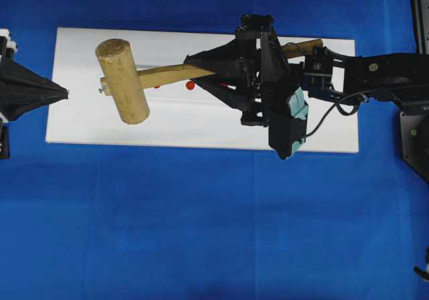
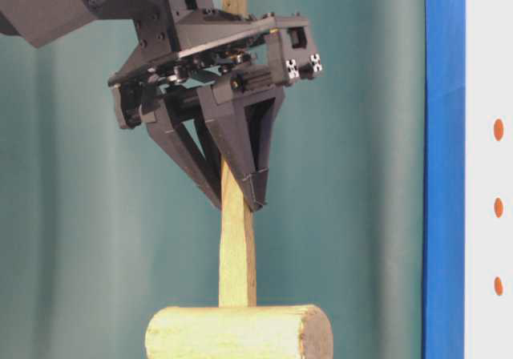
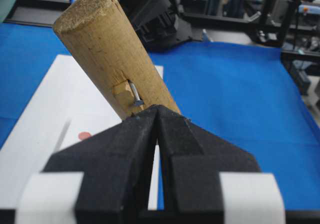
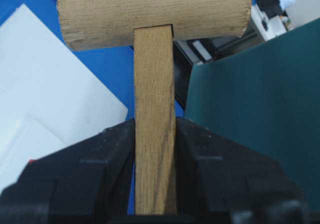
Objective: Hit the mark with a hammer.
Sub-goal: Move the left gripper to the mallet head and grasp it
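A surface covered in bright blue cloth [image 1: 201, 233] is seen, and on it a flat white rectangular board [image 1: 201, 129] is laid. Small red-orange dots [image 2: 498, 207] are marked on the board in a row. A dark teal backdrop panel [image 2: 361, 175] is shown behind the scene in the table-level view, and black frames and equipment are seen beyond the cloth in the left wrist view.

The light wooden mallet with a thick cylindrical head and a flat tapering handle [image 1: 123, 80] is held above the board by the right gripper [image 1: 194, 69], whose fingers are clamped on both flat sides of the handle, partway along it. The head lies beyond the fingertips of that gripper, away from its arm, and the handle's far end sticks out behind the wrist. The mallet's head is found just in front of the left gripper [image 1: 66, 94], whose fingers are pressed together with nothing between them.

One red dot [image 1: 190, 85] is visible just beside the right gripper's tip, and another partly below the handle, nearer the mallet's head; the rest of the row is mostly covered by the gripper and the handle in the overhead view. A small bent nail [image 3: 136, 96] is seen in the head where the handle passes through. The mallet does not touch the board.
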Available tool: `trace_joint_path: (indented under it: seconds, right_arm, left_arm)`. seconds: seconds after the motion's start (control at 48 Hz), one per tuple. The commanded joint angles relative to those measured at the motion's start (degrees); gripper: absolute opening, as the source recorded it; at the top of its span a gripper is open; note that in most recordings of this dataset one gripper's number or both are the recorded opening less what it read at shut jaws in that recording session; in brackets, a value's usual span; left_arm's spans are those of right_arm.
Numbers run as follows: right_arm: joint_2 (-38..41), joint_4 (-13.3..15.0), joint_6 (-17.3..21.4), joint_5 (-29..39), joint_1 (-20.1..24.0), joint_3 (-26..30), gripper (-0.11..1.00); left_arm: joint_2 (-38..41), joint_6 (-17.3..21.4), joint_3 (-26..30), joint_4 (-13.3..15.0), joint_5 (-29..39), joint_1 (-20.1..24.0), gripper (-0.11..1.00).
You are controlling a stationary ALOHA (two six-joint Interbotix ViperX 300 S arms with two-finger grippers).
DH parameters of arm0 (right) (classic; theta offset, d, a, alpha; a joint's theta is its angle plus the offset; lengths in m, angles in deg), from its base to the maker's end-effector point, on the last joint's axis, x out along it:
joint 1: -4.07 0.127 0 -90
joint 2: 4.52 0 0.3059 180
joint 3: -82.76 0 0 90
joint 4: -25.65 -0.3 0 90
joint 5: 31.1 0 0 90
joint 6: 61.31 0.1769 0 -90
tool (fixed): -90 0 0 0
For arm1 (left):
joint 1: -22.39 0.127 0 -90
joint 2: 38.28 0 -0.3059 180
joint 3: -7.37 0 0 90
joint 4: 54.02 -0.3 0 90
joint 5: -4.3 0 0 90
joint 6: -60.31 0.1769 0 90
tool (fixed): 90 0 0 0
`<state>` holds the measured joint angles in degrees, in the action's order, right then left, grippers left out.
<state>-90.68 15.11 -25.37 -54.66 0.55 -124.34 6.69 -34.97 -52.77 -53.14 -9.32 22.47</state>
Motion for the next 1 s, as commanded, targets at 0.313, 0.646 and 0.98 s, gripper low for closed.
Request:
trace_joint_path:
  seconds: [0.313, 0.646, 0.98]
  right_arm:
    - [-2.11, -0.09, 0.0, -1.05, 0.35, 1.14, 0.1]
    - [-2.02, -0.09, 0.0, -1.05, 0.35, 1.23, 0.1]
    - [-2.02, -0.18, 0.0, -0.88, 0.35, 1.23, 0.1]
  left_arm:
    - [0.53, -12.3, 0.79, 0.18, -0.88, 3.25, 0.62]
    - [2.46, -13.71, 1.93, 0.18, -3.52, 5.54, 0.92]
    - [13.18, -13.97, 6.5, 0.18, -9.76, 7.29, 0.92]
